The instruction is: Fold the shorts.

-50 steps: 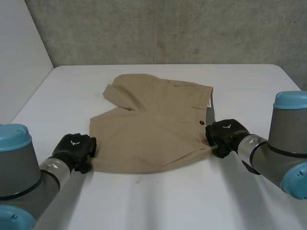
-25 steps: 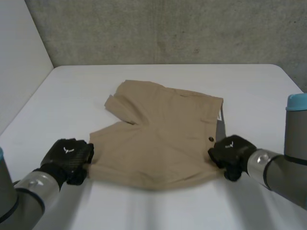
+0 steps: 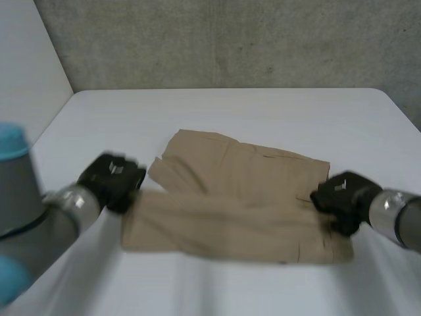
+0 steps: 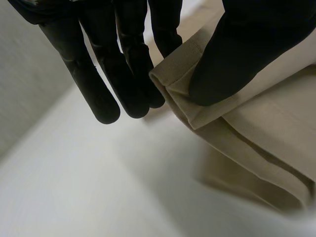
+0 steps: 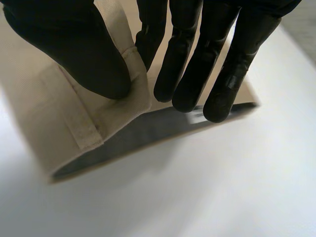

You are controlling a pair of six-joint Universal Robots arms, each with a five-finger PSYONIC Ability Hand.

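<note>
The tan shorts lie across the middle of the white table, with their near edge lifted. My left hand is shut on the leg hem at the near left corner. In the left wrist view its thumb presses the folded hem against the fingers. My right hand is shut on the waistband end at the near right corner. In the right wrist view its thumb pins the cloth against the fingers, and the edge hangs clear of the table.
A grey wall runs behind the table's far edge and a pale panel stands at the left. Bare white tabletop surrounds the shorts on every side.
My left hand has shut on the hem. Both hands have raised the near edge off the table and moved wider apart, and the shorts have slid toward me.
</note>
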